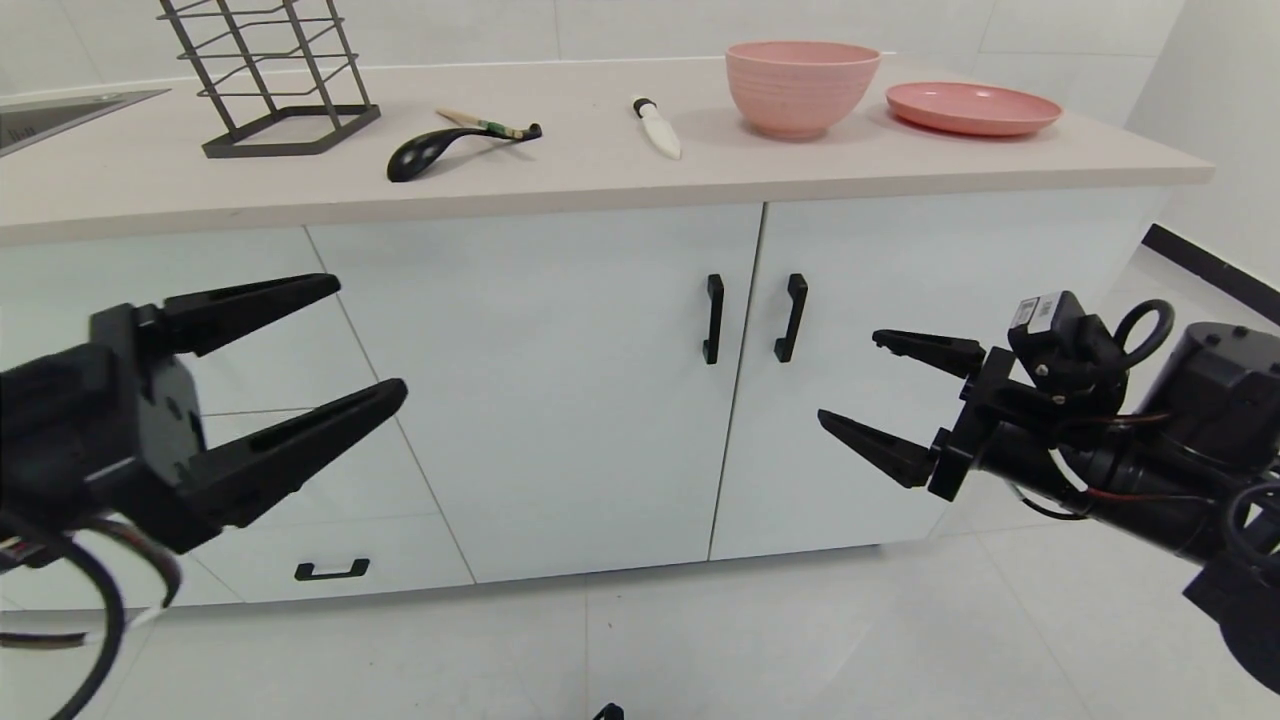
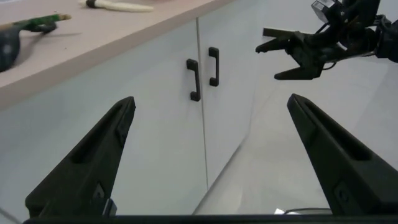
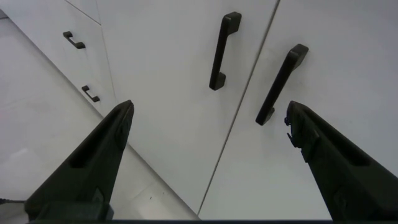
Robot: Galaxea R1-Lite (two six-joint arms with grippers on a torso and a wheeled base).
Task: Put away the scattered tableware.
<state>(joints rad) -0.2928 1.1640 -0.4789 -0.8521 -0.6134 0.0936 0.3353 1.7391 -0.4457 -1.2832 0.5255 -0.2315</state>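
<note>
Black and spread wide, the left gripper [image 1: 368, 338] hangs nearest, low in front of the white cabinet [image 1: 560, 400], and it holds nothing. The right gripper [image 1: 850, 377] is at about the same height on the other side, also wide open and empty, and it points toward the two door handles [image 1: 712, 318]. All the tableware lies higher and farther than both grippers, on the countertop [image 1: 600, 185], so I judge that the coming move is mainly upward and forward, over the counter edge. Toward the front of the counter the black spoon [image 1: 440, 148] lies with its long axis across the counter, bowl end to the robot's left. The chopsticks [image 1: 488, 124] seem to rest on its handle end, and both are nearer to the left arm. The white knife [image 1: 657, 126] lies about in the middle, its length running from near to far. The pink bowl [image 1: 800, 88] stands upright with the pink plate [image 1: 972, 108] just beside it, both on the right arm's side. Farthest on the left are the wire rack [image 1: 275, 80] and the sink [image 1: 60, 115]. The left wrist view adds the counter edge seen from above, with the spoon, chopsticks and knife, and the right gripper across from it. The right wrist view adds the door handles from close and the drawer handles [image 3: 74, 40].
</note>
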